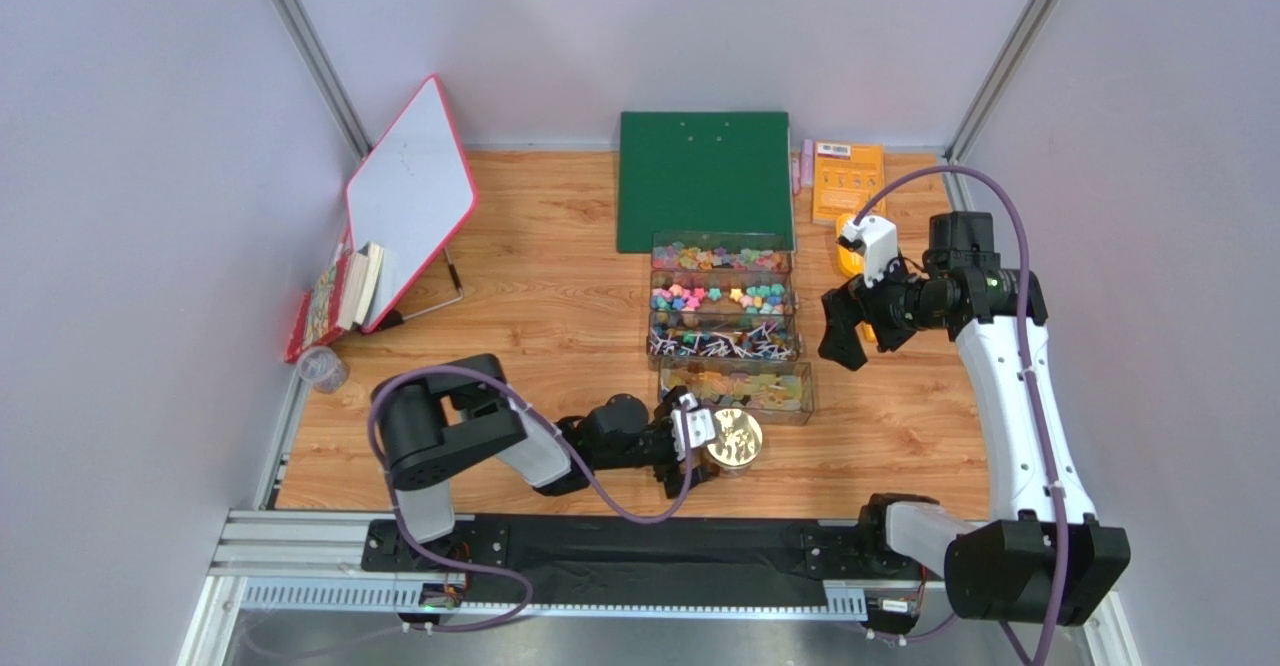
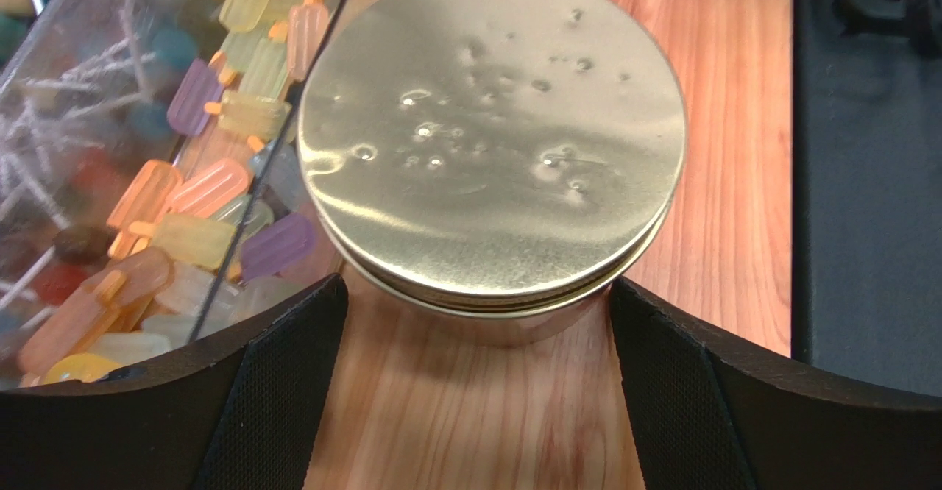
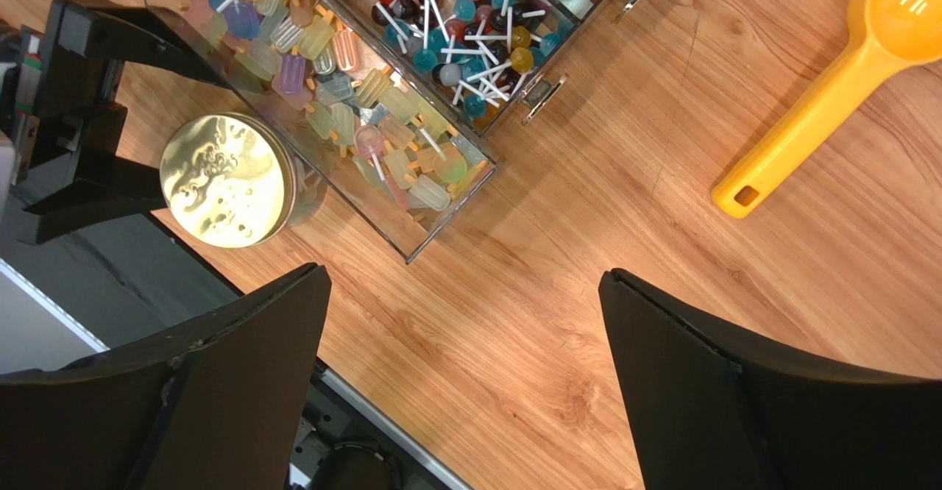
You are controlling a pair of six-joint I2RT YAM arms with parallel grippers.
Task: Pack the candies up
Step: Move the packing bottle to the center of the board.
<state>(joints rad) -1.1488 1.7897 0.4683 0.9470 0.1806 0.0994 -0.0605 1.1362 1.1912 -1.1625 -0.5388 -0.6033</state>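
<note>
Left hand, open, straddles the gold-lidded jar; candies lie just beside it. Right hand, open, hangs farther off.

Nothing legible anywhere, honestly. The orange packet at the back right has a white sticker along its top edge and a few dark marks below it (way too small to make out from the top camera). The books leaning by the left wall show patterned covers, but no lettering I can read.
</note>
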